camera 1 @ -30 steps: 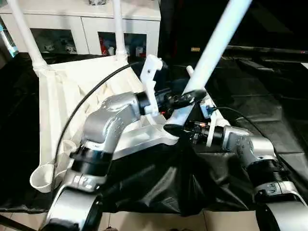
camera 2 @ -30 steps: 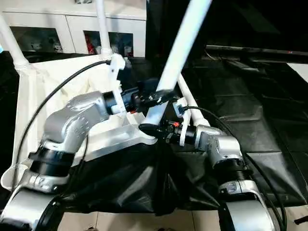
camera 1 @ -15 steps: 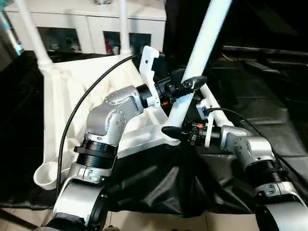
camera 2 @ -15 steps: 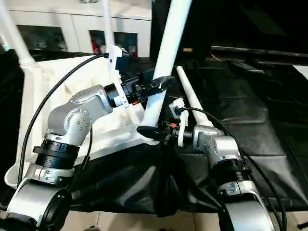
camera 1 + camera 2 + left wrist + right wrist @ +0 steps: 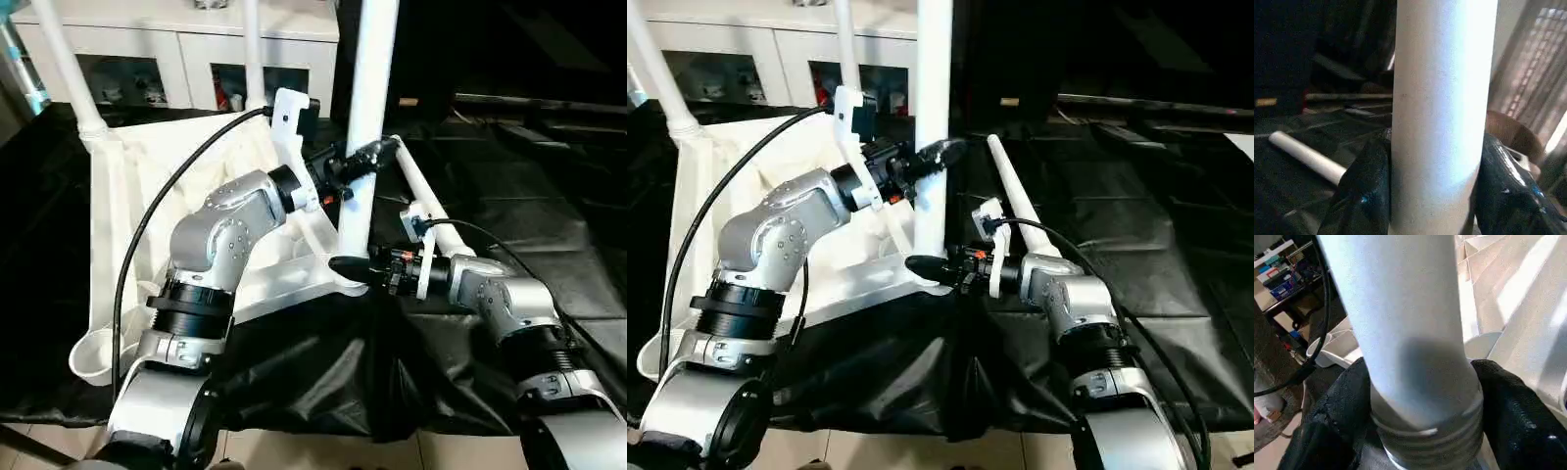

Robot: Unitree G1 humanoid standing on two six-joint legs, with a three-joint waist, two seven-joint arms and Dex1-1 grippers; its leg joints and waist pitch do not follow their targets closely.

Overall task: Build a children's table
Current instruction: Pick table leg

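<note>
Black wrinkled sheet (image 5: 509, 186) over the whole work surface, glossy like thin plastic. Behind it, white cabinet (image 5: 186, 59) with glass-fronted compartments and small things inside.

On the sheet, upside down: tabletop (image 5: 127, 196) of the children's table, white plastic, ribbed underside, rounded sockets at the corners. Two legs already standing in the far sockets (image 5: 69, 78) (image 5: 253, 59), long, round, smooth, tapering. Empty round socket (image 5: 93, 357) at the near left corner. Fourth leg (image 5: 1014, 196) lying flat on the sheet just beside the tabletop's right edge.

Third leg (image 5: 362, 127) upright over the near right corner socket (image 5: 345, 284). Grey threaded end visible at its foot in the right wrist view (image 5: 1435, 440); cannot tell how deep in the socket.

Left gripper (image 5: 364, 157): black fingers (image 5: 1364, 196) pressed on both sides of the third leg, about halfway up the visible part, clamped on it.

Right gripper (image 5: 351, 268): low, at the foot of the same leg, black fingers (image 5: 1342, 401) on either side of the shaft just above the thread, touching it and gripping it.

Black cable (image 5: 167, 225) curving from the left wrist over the tabletop.
</note>
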